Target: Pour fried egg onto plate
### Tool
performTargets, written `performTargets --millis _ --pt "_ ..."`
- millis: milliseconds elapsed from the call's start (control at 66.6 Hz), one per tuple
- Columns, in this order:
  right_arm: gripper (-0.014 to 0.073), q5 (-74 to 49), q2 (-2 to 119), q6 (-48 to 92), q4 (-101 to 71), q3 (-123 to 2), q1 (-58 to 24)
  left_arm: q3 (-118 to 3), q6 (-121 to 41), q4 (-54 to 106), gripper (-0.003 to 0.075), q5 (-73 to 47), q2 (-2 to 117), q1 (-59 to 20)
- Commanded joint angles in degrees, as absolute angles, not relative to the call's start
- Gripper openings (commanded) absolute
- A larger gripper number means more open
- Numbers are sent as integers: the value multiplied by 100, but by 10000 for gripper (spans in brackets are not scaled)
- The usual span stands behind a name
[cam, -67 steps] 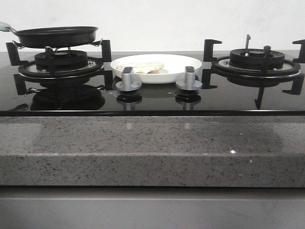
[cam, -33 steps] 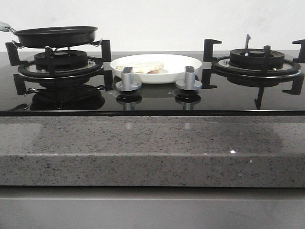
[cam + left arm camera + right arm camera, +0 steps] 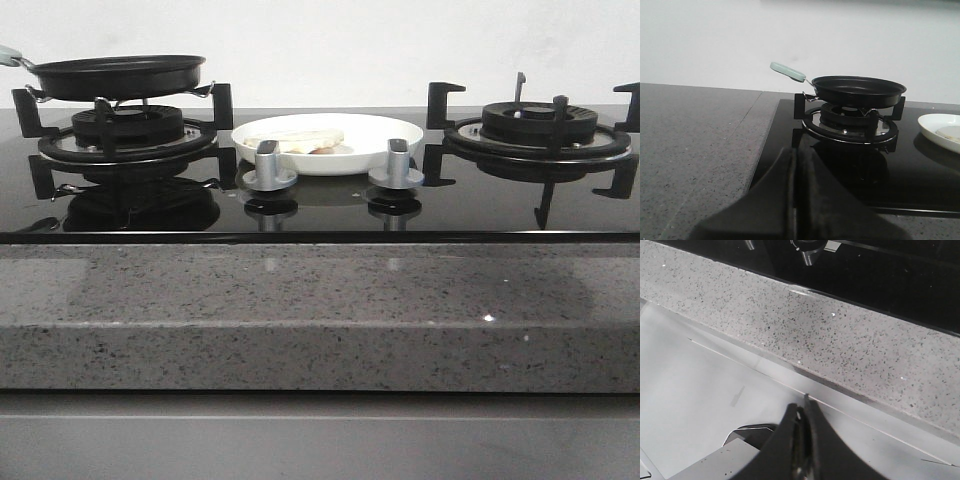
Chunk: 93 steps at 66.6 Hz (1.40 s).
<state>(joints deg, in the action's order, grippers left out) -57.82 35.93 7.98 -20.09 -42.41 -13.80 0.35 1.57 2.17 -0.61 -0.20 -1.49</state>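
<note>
The white plate sits on the black glass hob between the two burners, and its edge shows in the left wrist view. The fried egg lies flat on the plate, its orange yolk just visible. The black frying pan with a pale green handle rests on the left burner. My left gripper is shut and empty, low at the front of the hob's left end, apart from the pan. My right gripper is shut and empty, below the counter's front edge. Neither gripper shows in the front view.
Two silver knobs stand in front of the plate. The right burner has black pan supports. A speckled grey stone counter runs along the front, with a grey panel below it.
</note>
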Motion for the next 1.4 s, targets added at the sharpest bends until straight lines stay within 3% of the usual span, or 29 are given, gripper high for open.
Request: performTargets --millis 0,466,751,901,1382 --pt "-67 -5525 3593 858 -2122 -4379 -1374 66 204 220 -20 439 -101 -140" --pt "-67 -5439 3396 866 -1802 -4348 -1295 66 204 220 -20 439 -101 -140" --pt "-67 -2725 1780 866 -1098 -2709 -216 66 204 220 -20 439 -101 -140" --pt "-67 -1587 921 866 -1109 -1626 -60 66 204 220 -20 439 -101 -140" --pt "-67 -233 -173 866 -1106 109 -275 66 204 220 -20 439 -101 -140"
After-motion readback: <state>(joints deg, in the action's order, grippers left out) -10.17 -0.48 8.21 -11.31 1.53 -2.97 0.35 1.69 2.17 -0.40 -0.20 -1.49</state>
